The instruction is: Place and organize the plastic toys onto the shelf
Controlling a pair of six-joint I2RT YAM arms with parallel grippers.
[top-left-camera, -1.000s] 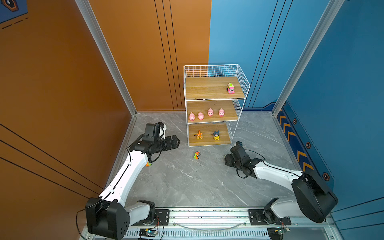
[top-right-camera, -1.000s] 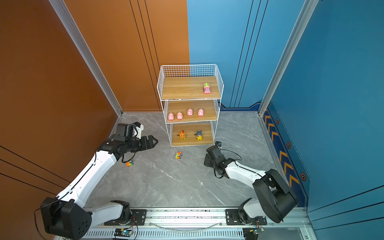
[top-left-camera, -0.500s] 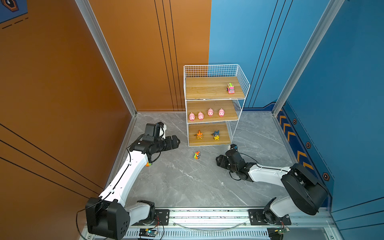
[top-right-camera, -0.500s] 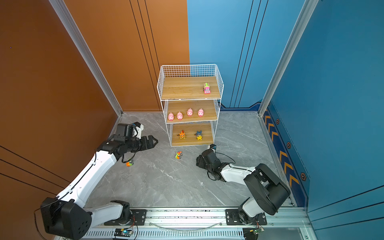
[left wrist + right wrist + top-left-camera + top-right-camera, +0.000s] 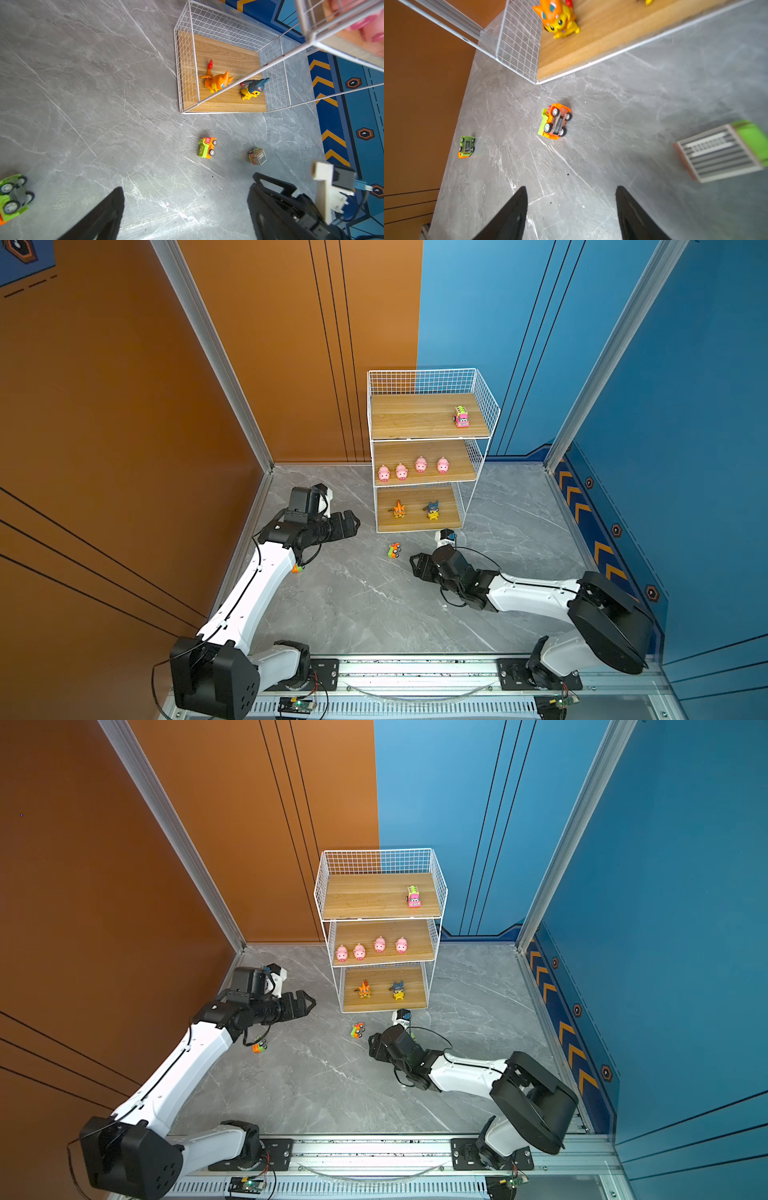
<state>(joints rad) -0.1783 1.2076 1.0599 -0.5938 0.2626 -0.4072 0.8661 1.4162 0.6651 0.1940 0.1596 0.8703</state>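
Edges: the shelf (image 5: 407, 416) stands at the far middle of the floor (image 5: 365, 605), against the back wall. An orange wall is on the left, a blue wall on the right, and a metal rail (image 5: 415, 668) runs along the near edge.
Open room: bare floor in the near middle, between my two arms.
Pigs: four pigs (image 5: 401, 471) in a row on the middle board.
Cars: four. The pink car (image 5: 461, 417) sits on the right of the top board. The orange-and-green car (image 5: 554, 121) lies tipped on the floor just near of the shelf's front. The green car (image 5: 259, 1046) lies on the floor to the left, beside my left arm, underside showing. The striped-panel car (image 5: 256, 155) lies on the floor just beside my right gripper.
Figures: two on the bottom board, the orange figure (image 5: 399, 510) left and the blue-and-yellow figure (image 5: 433, 510) right.
Left gripper (image 5: 356, 524): jaws spread wide, holding nothing, hovering left of the shelf's bottom tier.
Right gripper (image 5: 571, 187): fingers apart with nothing between them, low over the floor, pointed at the orange-and-green car but apart from it.
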